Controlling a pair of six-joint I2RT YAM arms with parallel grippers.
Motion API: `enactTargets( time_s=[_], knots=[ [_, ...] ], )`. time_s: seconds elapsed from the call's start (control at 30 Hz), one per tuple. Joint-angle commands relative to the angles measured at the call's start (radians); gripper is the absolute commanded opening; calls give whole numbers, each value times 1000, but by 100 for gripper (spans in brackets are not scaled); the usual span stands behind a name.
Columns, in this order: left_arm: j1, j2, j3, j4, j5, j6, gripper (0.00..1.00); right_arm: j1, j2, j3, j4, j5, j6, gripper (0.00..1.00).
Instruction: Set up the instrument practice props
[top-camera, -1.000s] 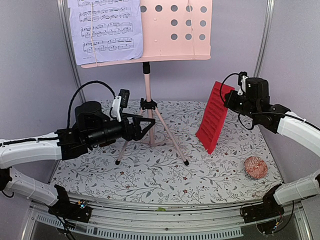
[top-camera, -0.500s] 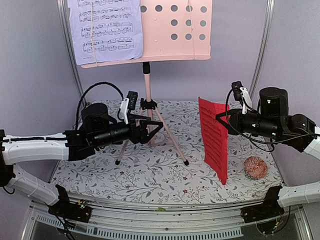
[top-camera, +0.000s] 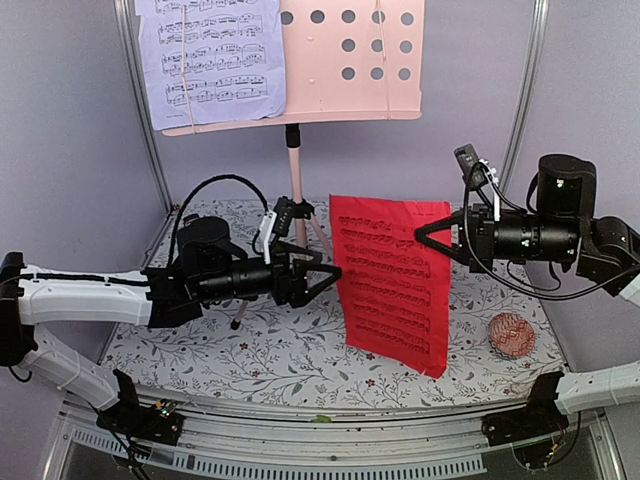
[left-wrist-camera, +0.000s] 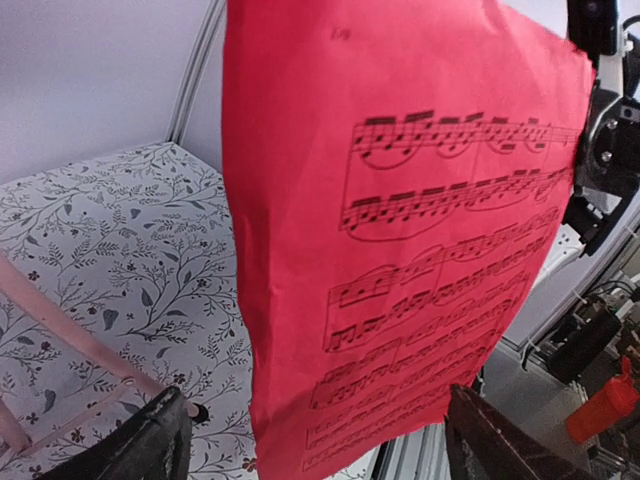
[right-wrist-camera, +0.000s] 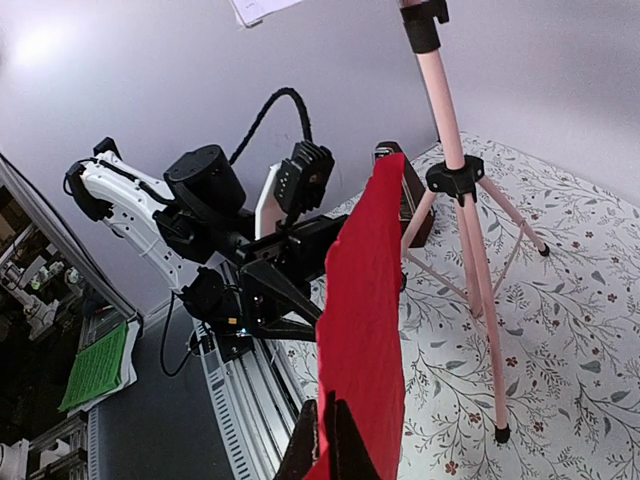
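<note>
The pink music stand rises at the back on its tripod, with the lilac sheet lying on the left half of its desk. My right gripper is shut on the right edge of the red sheet, which hangs upright above the table, printed side toward the camera. In the right wrist view the right gripper pinches the red sheet. My left gripper is open at the sheet's left edge. In the left wrist view the red sheet hangs just beyond the left gripper. The dark brown metronome stands at the left, behind my left arm.
A small pink knitted ball lies on the floral table cover at the right, below my right arm. The stand's tripod legs spread over the back middle of the table. Metal frame posts and grey walls close in the back and sides.
My right arm has swung the red sheet from the right toward the centre and turned it face-on. My left arm has reached right, bringing its open jaws up to the sheet's left edge.
</note>
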Motion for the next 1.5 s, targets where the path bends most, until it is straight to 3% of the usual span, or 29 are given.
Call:
enactTargets(
  time_s=[0.0, 0.27, 0.7, 0.93, 1.1, 1.33, 1.47],
  knots=[
    [-18, -7, -21, 72, 49, 4, 87, 7, 17, 65, 27, -81, -51, 0],
    [-25, -51, -32, 145, 140, -8, 75, 7, 30, 145, 31, -89, -68, 0],
    [-39, -114, 10, 125, 114, -17, 36, 8, 45, 200, 26, -38, -72, 0],
    [-61, -132, 83, 24, 83, 18, 0, 8, 61, 209, 24, 2, -68, 0],
    [-72, -182, 151, -85, 62, 60, 0, 8, 77, 237, 4, 144, -67, 0],
    [-73, -192, 405, -416, 32, 127, 0, 7, 159, 322, 32, 418, -44, 31],
    [-70, -155, 591, -564, -33, 122, 0, 7, 243, 438, 57, 498, -36, 35]
  ],
)
